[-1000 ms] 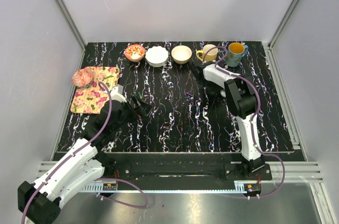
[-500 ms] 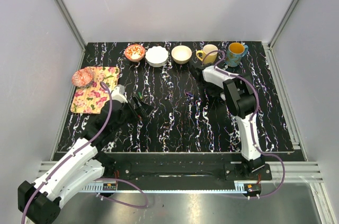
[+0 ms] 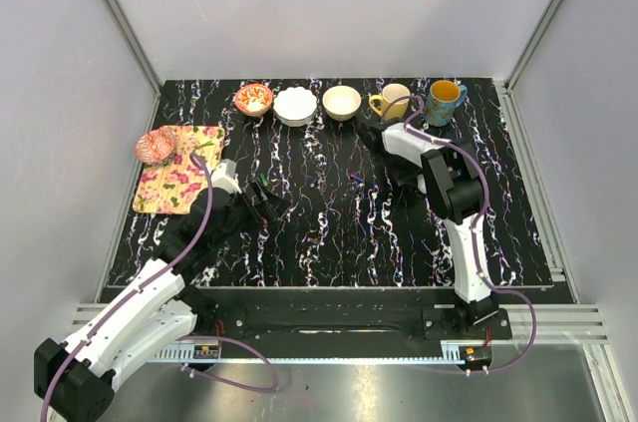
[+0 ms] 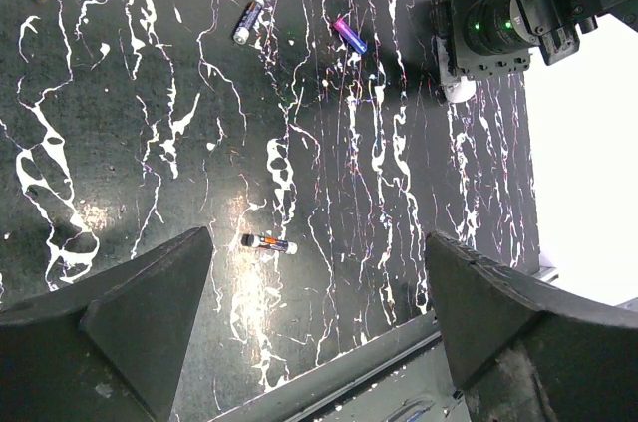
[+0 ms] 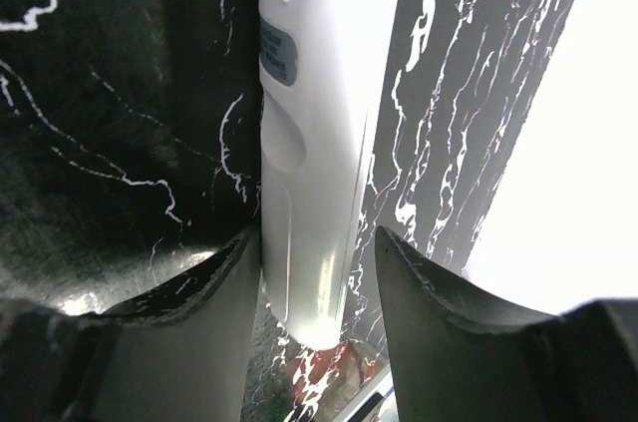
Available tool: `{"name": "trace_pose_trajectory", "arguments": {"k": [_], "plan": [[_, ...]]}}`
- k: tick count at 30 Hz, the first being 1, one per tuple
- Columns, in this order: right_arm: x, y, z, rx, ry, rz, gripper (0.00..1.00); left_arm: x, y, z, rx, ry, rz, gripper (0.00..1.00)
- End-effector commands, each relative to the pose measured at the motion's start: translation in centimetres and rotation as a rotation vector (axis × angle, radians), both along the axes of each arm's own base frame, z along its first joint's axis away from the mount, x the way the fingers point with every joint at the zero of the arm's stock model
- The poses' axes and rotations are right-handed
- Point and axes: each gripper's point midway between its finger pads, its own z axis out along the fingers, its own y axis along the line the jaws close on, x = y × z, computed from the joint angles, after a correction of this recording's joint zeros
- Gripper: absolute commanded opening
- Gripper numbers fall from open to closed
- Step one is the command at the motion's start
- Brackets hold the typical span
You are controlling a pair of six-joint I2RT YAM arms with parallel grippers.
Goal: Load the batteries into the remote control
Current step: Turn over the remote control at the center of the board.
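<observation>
From above, the left gripper point(image 3: 267, 201) hovers over the bench point(image 3: 329, 242), and the right arm hides most of the remote control.

The left wrist view shows released, empty jaws above scattered batteries point(image 4: 267, 242). They look light, smooth and likely to roll, so they are best pinched mid-barrel.

Only the right wrist view shows the remote control point(image 5: 319, 93) clearly. It is stiff, glossy, probably slippery plastic, and the right gripper point(image 5: 319, 242) is opening across its width.
</observation>
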Motion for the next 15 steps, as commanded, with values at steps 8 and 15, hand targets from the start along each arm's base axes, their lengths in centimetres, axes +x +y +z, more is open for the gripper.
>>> {"name": "trace_pose_trajectory", "arguments": {"k": [8,15], "plan": [[-0.5,4.0,-0.3,0.194,-0.009,-0.022,0.57,0.4,-1.0,1.4,-0.032,-0.043,-0.04,0.92],[-0.8,7.2,0.3,0.245,-0.013,0.027,0.59,0.3,-1.0,1.3,-0.035,-0.038,-0.042,0.91]]}}
